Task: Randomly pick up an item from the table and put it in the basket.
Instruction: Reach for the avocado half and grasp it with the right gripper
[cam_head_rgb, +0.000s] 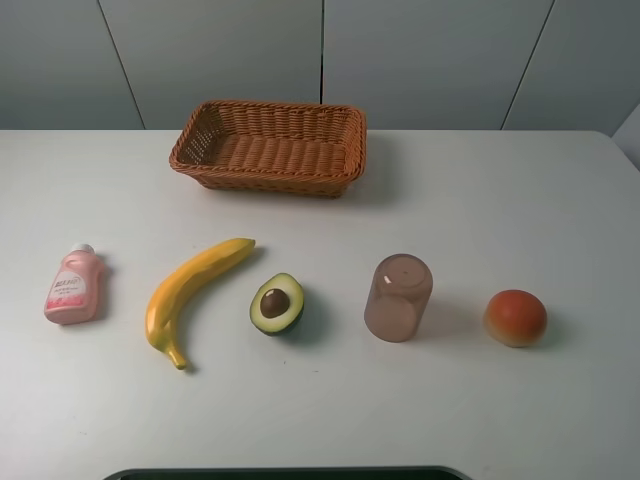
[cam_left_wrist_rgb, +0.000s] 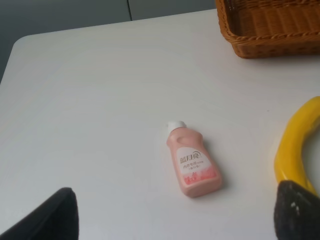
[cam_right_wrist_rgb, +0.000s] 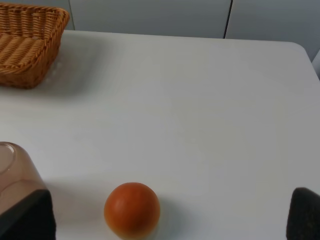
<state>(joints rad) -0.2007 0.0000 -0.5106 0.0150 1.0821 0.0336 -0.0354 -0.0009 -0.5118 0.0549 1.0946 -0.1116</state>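
Note:
The halved avocado (cam_head_rgb: 277, 304) lies cut side up with its brown pit showing, on the white table (cam_head_rgb: 500, 200), front of centre. The brown wicker basket (cam_head_rgb: 270, 147) stands empty at the back centre; a corner of it shows in the left wrist view (cam_left_wrist_rgb: 270, 25) and in the right wrist view (cam_right_wrist_rgb: 30, 45). My left gripper (cam_left_wrist_rgb: 172, 220) is open and empty, above the table's left part near the pink bottle. My right gripper (cam_right_wrist_rgb: 165, 222) is open and empty, near the orange-red fruit. Neither gripper shows in the exterior high view. The avocado is out of both wrist views.
A yellow banana (cam_head_rgb: 190, 290) lies left of the avocado. A pink bottle (cam_head_rgb: 73, 287) lies at the far left. A brownish translucent cup (cam_head_rgb: 398, 297) stands right of the avocado. A round orange-red fruit (cam_head_rgb: 516, 317) sits at the far right.

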